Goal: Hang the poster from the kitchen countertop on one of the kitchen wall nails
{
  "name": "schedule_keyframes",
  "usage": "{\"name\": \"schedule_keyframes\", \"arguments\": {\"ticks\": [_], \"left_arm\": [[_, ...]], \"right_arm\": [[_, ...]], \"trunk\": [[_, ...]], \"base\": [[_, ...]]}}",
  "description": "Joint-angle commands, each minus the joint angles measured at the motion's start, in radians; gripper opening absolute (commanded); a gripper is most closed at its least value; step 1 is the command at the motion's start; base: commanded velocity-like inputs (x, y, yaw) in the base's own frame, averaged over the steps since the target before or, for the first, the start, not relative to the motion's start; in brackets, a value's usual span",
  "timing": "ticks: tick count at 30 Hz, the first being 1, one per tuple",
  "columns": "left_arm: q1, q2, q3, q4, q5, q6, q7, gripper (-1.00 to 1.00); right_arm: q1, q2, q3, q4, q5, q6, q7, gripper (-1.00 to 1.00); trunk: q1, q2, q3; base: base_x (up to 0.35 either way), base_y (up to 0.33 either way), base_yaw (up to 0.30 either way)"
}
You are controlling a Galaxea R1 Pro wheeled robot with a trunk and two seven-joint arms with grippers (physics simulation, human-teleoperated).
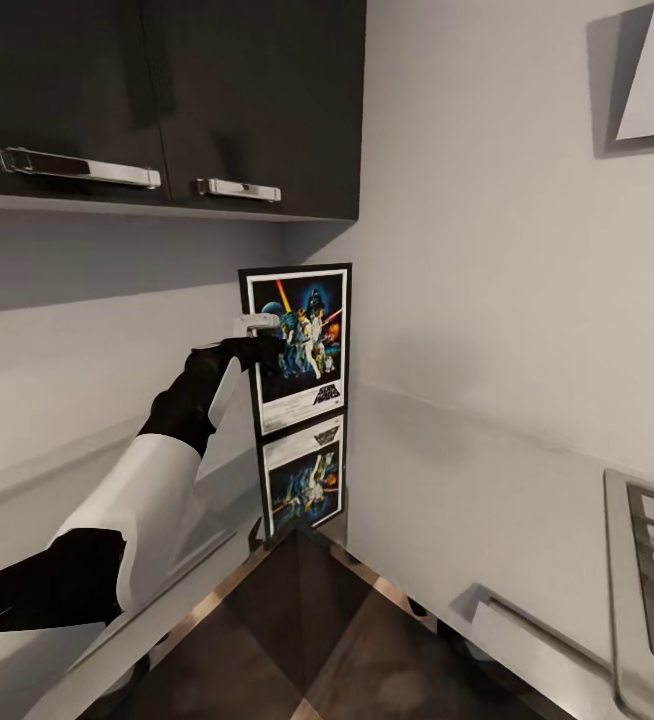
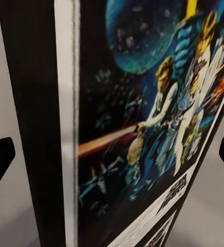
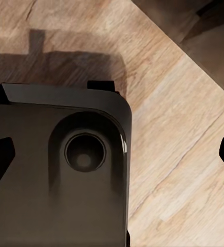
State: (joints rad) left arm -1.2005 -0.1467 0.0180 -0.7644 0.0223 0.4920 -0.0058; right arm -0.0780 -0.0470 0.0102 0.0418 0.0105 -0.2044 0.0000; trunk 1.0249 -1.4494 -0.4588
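The robot's long left arm [image 1: 157,470] has smooth white shell parts with black bands at the joints between them. Near its end the arm turns black, with a small pale grey block on top by the left gripper [image 1: 262,350]. In each wrist view, two dark pointed fingertips [image 2: 0,162] show at the edges. A dark rounded body part with a round socket [image 3: 84,154] shows in the right wrist view.

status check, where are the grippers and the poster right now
Left gripper at poster's left edge, fingers wide open. Poster upright in countertop corner, not lifted. Right gripper open over wooden floor.
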Motion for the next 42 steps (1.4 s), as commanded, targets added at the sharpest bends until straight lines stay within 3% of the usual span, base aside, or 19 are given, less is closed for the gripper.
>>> {"name": "schedule_keyframes", "arguments": {"ticks": [1,42], "left_arm": [[-0.001,-0.001,0.002,-0.001,0.002,0.005,0.000,1.00],[-0.001,0.003,0.003,-0.002,0.000,0.007,0.000,1.00]], "right_arm": [[-0.002,0.000,0.001,0.004,0.001,-0.007,0.000,1.00],[-0.002,-0.001,0.003,0.004,0.000,-0.007,0.000,1.00]], "trunk": [[0.000,-0.001,-0.001],[0.000,-0.001,-0.001]], "base": [[0.040,0.000,0.000],[0.008,0.004,0.000]]}}
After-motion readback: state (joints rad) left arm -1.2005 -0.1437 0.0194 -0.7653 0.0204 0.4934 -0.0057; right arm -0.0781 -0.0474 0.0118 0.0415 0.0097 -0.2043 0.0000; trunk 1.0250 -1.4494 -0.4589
